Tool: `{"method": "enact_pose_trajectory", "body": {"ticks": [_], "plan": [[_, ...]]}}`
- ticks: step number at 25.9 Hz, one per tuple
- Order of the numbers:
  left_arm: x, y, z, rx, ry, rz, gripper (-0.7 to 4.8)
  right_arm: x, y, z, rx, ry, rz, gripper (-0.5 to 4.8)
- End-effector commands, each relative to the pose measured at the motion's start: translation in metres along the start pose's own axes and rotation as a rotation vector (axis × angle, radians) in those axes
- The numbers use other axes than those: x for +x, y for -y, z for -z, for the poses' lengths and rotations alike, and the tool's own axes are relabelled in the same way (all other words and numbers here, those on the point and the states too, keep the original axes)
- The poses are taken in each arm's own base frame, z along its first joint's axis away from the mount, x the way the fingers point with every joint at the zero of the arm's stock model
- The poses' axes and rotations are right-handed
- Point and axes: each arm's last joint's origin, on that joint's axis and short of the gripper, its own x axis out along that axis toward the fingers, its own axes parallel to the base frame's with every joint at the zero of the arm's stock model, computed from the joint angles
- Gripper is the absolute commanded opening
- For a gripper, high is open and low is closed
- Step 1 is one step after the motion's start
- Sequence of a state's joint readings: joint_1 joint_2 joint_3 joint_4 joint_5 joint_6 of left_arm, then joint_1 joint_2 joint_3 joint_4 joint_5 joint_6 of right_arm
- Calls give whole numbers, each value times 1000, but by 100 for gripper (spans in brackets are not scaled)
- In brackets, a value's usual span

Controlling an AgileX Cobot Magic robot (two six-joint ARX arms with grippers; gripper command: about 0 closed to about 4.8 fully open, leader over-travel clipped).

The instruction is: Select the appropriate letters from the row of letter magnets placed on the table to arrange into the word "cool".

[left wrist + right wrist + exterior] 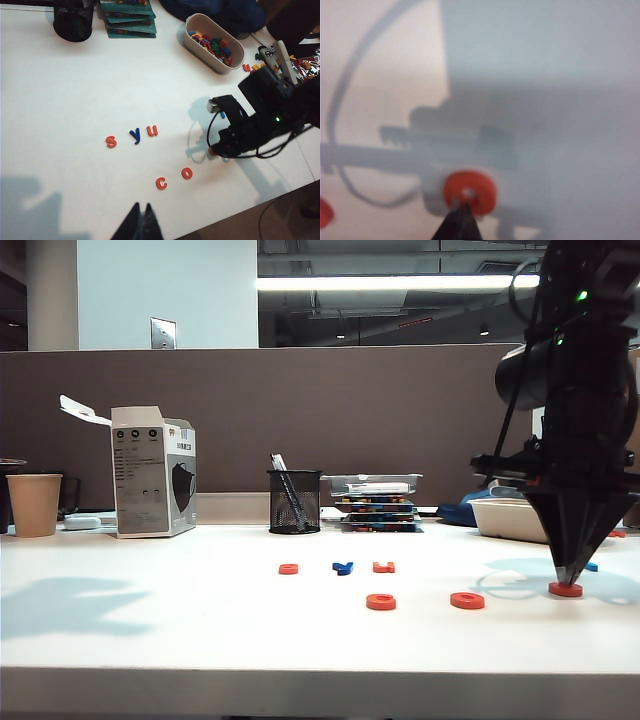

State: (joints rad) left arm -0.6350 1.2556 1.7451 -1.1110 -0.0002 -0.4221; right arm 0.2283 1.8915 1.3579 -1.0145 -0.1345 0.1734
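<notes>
On the white table [150, 620] two orange-red magnets, a c [380, 601] and an o [467, 600], lie side by side toward the front. To their right lies another orange-red ring [565, 589]. My right gripper [566, 575] points down, shut, its tip resting on that ring [470, 192]; nothing shows between its jaws. A small light-blue bar [591, 566] lies just behind it. Farther back sit an orange s [288, 568], a dark blue y [343, 567] and an orange u [383, 567]. My left gripper [141, 206] hovers shut and empty near the front edge, short of the c [161, 183].
At the back stand a paper cup [34, 504], a white carton [153, 483], a black mesh pen holder [294, 501] and a stack of trays [377, 502]. A beige tub [213, 43] holds several spare letters. The right arm [260, 120] overhangs the table's right side.
</notes>
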Motion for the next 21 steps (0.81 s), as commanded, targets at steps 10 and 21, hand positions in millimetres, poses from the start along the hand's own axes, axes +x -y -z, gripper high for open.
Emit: {"method": "enact_pose_trajectory", "body": {"ticks": [10, 21], "plan": [[-2, 0, 0, 2, 5, 7, -4, -13, -18, 28, -15, 82, -61, -6], [-2, 0, 1, 2, -12, 26, -4, -22, -2, 17, 29, 194, -38, -6]]}}
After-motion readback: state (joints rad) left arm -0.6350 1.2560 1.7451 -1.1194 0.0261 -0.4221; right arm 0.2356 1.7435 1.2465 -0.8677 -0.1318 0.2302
